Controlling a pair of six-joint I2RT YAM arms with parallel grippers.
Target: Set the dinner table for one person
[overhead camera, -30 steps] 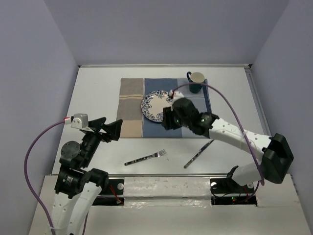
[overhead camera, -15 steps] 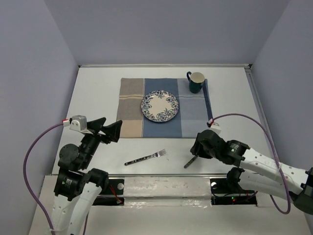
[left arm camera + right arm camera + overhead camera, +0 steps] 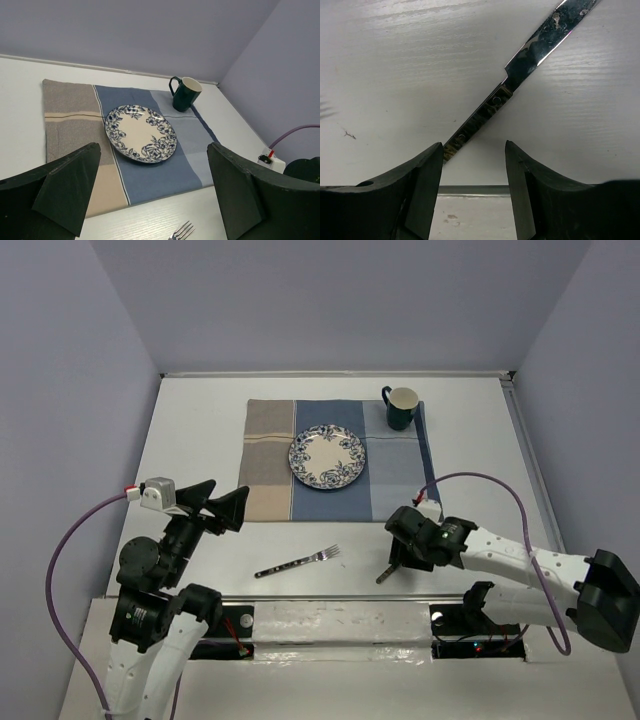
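Right gripper [image 3: 472,152], jaws parted and holding nothing, straddles the handle end of the knife [image 3: 527,60] lying on the dinner table [image 3: 200,430] just beside the placemat [image 3: 395,490]; recommend centring the off-centre handle, lowering flush, then closing squarely.

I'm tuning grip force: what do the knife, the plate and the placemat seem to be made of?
Knife: probably polished steel, since the blade mirrors light; its darker riveted handle could be wood or plastic. Plate: likely glazed ceramic, glossy white with blue floral print. Placemat: woven cloth, matte, in tan and blue blocks.
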